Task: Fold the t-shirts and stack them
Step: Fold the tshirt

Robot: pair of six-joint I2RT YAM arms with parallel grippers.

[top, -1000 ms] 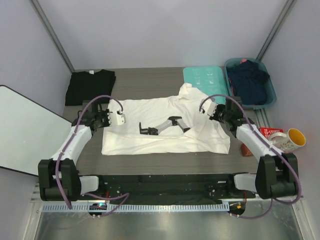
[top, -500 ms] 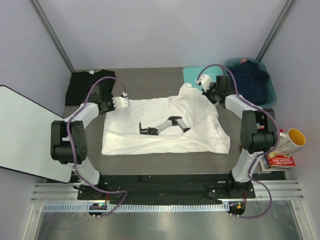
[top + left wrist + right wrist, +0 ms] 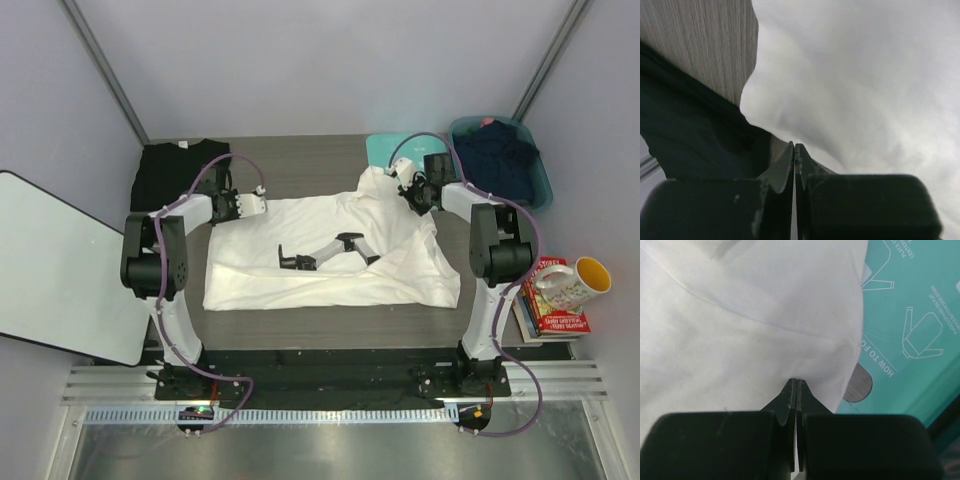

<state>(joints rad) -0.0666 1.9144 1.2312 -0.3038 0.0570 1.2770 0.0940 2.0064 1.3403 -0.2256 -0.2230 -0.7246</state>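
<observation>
Your left claw [image 3: 794, 148]: closed, pinching white t-shirt [image 3: 855, 75] edge; black t-shirt [image 3: 685, 115] just left of it. Your right claw [image 3: 796, 383]: closed, pinching same shirt; teal board [image 3: 905, 305] to its right.

Matt white cloth t-shirt [image 3: 260, 280]; wood-grain table [image 3: 300, 165]; smooth plastic board [image 3: 900, 270]

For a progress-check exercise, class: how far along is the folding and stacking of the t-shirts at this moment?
Done: the black t-shirt lies folded at the far left. In hand: the left gripper and right gripper are both shut on the far edge of the white t-shirt, which lies spread out, unfolded. Left: folding the white one and stacking it with the black one.
</observation>
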